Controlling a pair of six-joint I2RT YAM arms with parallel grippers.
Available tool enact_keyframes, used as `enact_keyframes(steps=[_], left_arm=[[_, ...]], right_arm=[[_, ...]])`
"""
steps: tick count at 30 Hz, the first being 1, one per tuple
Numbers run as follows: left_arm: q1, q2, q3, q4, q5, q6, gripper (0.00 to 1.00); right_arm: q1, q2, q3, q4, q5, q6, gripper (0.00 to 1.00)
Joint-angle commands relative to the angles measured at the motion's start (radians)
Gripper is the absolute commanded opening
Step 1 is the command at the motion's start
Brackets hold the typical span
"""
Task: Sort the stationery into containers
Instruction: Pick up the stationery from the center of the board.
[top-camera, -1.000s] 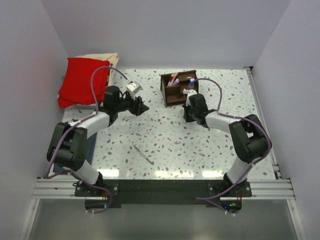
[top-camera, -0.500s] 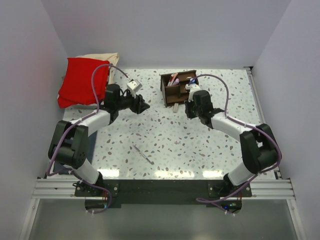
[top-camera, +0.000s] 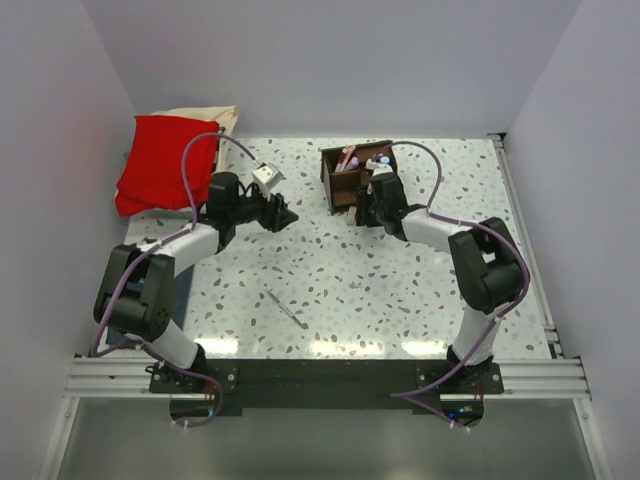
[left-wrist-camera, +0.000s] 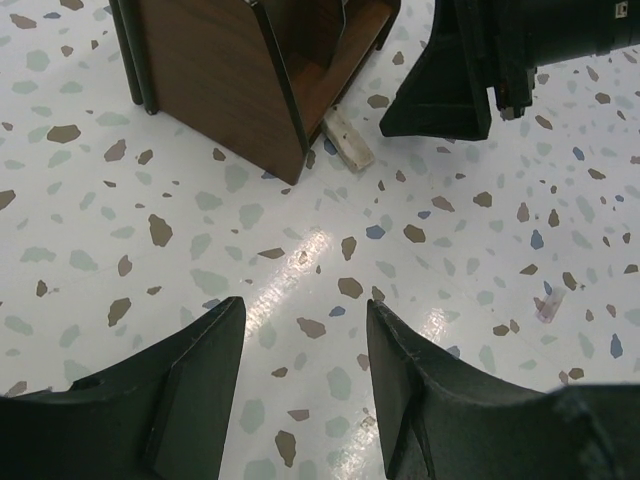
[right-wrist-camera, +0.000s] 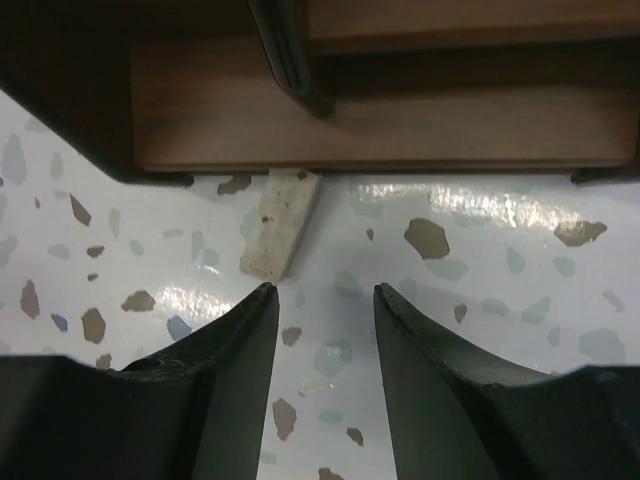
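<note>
The dark brown wooden organizer (top-camera: 350, 178) stands at the back middle of the table, with pink-red pens (top-camera: 348, 157) upright in it. A small white block (right-wrist-camera: 280, 237) lies on the table against its base (right-wrist-camera: 380, 130). My right gripper (right-wrist-camera: 320, 290) is open just in front of the block, which sits off its left fingertip, with nothing between the fingers. The left gripper (left-wrist-camera: 305, 305) is open and empty over bare table, left of the organizer (left-wrist-camera: 230, 80). A thin silvery pen (top-camera: 287, 308) lies near the front of the table.
A red cloth (top-camera: 165, 165) lies on a beige one (top-camera: 215, 118) at the back left corner. The left wrist view shows the white block (left-wrist-camera: 348, 138) and my right gripper (left-wrist-camera: 470, 80) just beyond it. White walls enclose the speckled table (top-camera: 330, 270).
My right gripper has gone from shut to open and swung left to the organizer's front side. The left arm has hardly moved.
</note>
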Motion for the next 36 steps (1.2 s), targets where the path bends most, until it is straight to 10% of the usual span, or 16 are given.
enact_keyframes(steps=[1,21,36], left_arm=[[0.021,-0.057,-0.027,0.023,-0.014,0.028,0.57],[0.056,-0.093,-0.064,0.029,-0.023,0.026,0.57],[0.068,-0.071,-0.064,0.062,-0.012,0.006,0.57]], right_arm=[[0.022,0.042,0.095,0.051,0.055,0.080,0.48],[0.088,0.148,0.158,-0.033,0.173,0.174,0.50],[0.101,0.131,0.115,-0.050,0.149,0.154,0.12]])
